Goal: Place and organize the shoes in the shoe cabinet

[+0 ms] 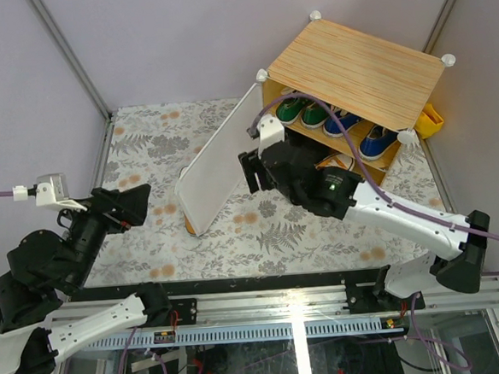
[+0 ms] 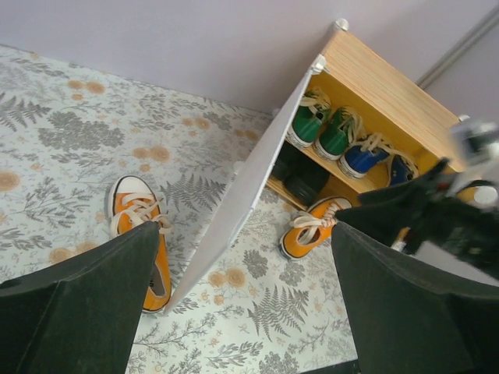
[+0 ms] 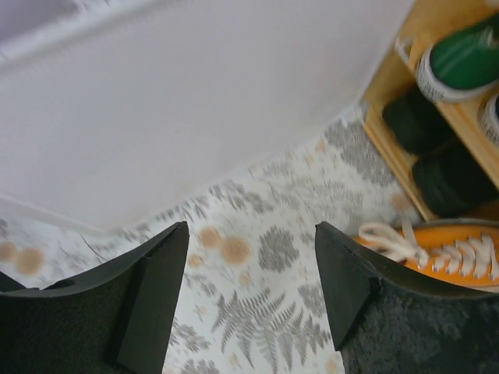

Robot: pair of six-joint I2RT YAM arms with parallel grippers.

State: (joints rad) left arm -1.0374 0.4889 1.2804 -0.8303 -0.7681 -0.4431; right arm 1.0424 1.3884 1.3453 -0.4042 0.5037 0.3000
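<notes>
Your boxy shoe cabinet with the light wood-grain top and white corner knobs [image 1: 356, 60] stands at the far right corner of the fern-and-flower patterned table [image 1: 144, 143]. Its white door panel [image 1: 218, 159] is swung open toward the table's middle.

On the upper shelf you have the green canvas sneakers [image 2: 323, 128] beside the blue canvas sneakers [image 2: 362, 154]. On the lower shelf sit the all-black shoes [image 3: 433, 148].

One orange canvas sneaker with white laces [image 2: 312, 227] lies on the table just in front of the open cabinet. The second orange sneaker [image 2: 140, 234] lies on the other side of the door, close to its lower edge.

Your right gripper [image 3: 249, 280] hangs between door and cabinet, jaws spread with nothing between them. Your left gripper [image 2: 245, 312] hovers over the table's left side, jaws wide and empty.
</notes>
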